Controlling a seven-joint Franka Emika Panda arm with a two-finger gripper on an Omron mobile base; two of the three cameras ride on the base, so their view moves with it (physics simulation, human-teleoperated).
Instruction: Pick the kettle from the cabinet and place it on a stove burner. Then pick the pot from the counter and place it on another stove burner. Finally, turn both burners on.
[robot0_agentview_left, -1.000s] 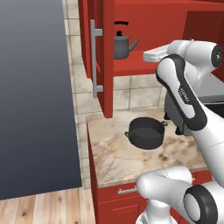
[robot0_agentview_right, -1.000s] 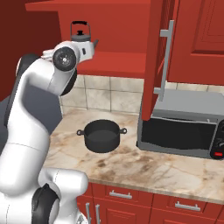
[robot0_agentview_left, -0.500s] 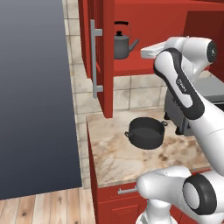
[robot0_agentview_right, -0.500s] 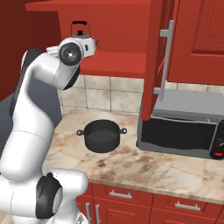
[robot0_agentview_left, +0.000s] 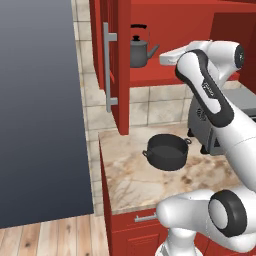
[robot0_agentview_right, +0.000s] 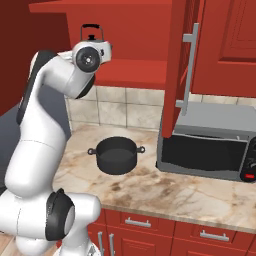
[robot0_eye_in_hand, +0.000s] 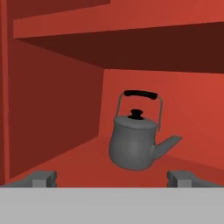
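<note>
The dark grey kettle (robot0_eye_in_hand: 133, 142) stands upright on the red shelf of the open cabinet (robot0_agentview_left: 160, 80), spout pointing right in the hand view. My gripper (robot0_eye_in_hand: 113, 178) is open and level with the kettle, a short way in front of it, with nothing between the fingertips. From the left base view, the gripper (robot0_agentview_left: 165, 58) sits just right of the kettle (robot0_agentview_left: 140, 50). The arm hides most of the kettle (robot0_agentview_right: 91, 31) in the right base view. The black pot (robot0_agentview_left: 166, 151) (robot0_agentview_right: 116, 155) rests on the marbled counter (robot0_agentview_left: 130, 185) below. The stove burners are out of view.
The cabinet door (robot0_agentview_left: 120, 65) with its long grey bar handle hangs open left of the kettle. A dark microwave (robot0_agentview_right: 210, 145) sits on the counter right of the pot. A tall dark grey panel (robot0_agentview_left: 40, 110) stands at the far left.
My hand has edged a little closer to the kettle and the arm has straightened slightly. The jaws stayed open. Kettle and pot have not moved.
</note>
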